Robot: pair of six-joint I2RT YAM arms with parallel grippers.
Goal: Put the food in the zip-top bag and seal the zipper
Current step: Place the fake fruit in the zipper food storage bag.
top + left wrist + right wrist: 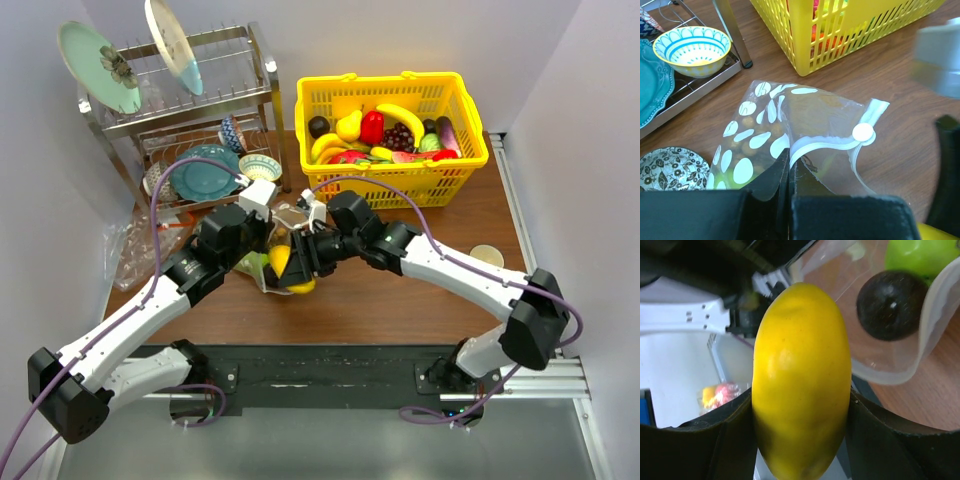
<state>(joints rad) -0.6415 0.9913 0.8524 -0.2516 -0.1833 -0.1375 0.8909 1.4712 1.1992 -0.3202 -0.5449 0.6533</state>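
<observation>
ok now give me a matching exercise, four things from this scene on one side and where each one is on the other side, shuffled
Things:
1. yellow fruit
2. dark round fruit
3. patterned bowl
4. yellow basket

Places:
A. on the dish rack
B. inside the clear bag
C. at the far side of the table
D. held in the right gripper

Pairs: 1-D, 2-B, 3-A, 4-C
</observation>
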